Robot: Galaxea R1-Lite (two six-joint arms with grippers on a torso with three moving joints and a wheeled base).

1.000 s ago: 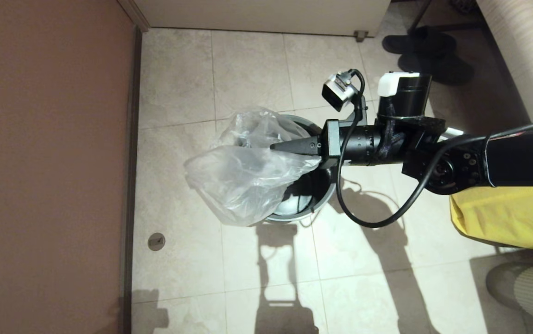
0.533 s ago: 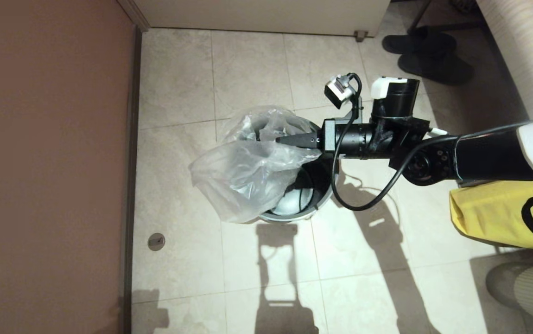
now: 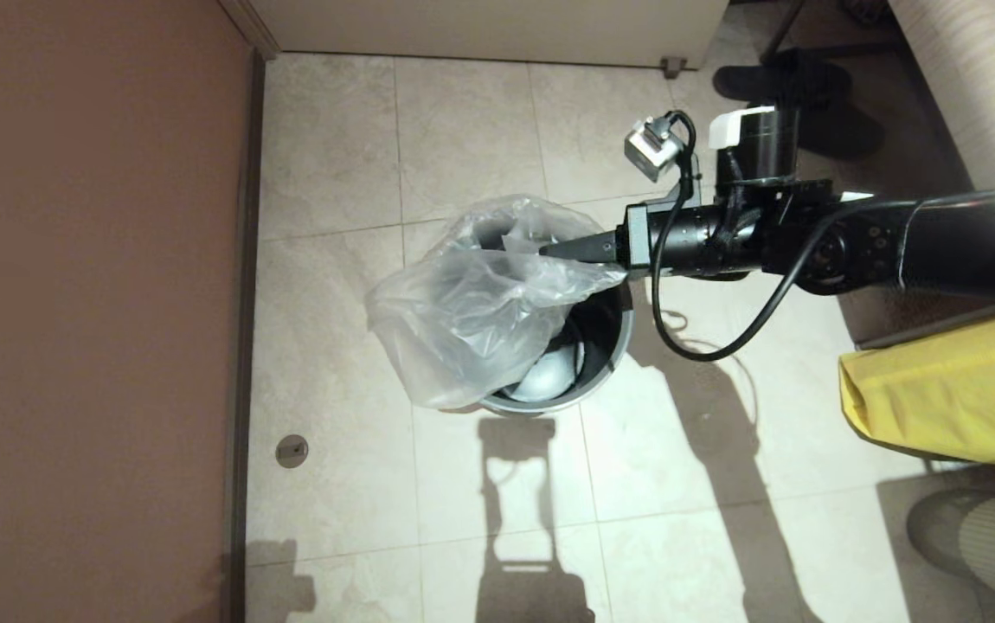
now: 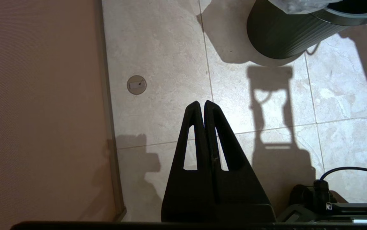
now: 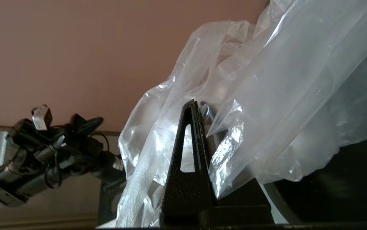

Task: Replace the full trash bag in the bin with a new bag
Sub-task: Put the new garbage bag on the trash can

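Note:
The bin (image 3: pixel 612 350) stands on the tiled floor, dark grey with a grey rim and black inside. The new bag (image 3: pixel 471 316), clear and crinkly, hangs over the bin's left half and spills past its left rim. My right gripper (image 3: pixel 549 251) reaches in from the right above the bin's far rim and is shut on a fold of the bag (image 5: pixel 282 95). In the right wrist view the plastic hides one of the two fingers of the right gripper (image 5: pixel 199 107). My left gripper (image 4: pixel 201 103) is parked high and shut on nothing, short of the bin (image 4: pixel 285 35).
A brown wall (image 3: pixel 91 303) runs along the left, close to the bin. A yellow sheet (image 3: pixel 939 398) hangs at the right edge. Black slippers (image 3: pixel 796 86) lie at the far right by a white cabinet base. A round floor drain (image 3: pixel 292 450) sits near the wall.
My right arm has drawn back to the right and farther away, still shut on the bag. The bag has shifted right with it and covers more of the bin's mouth.

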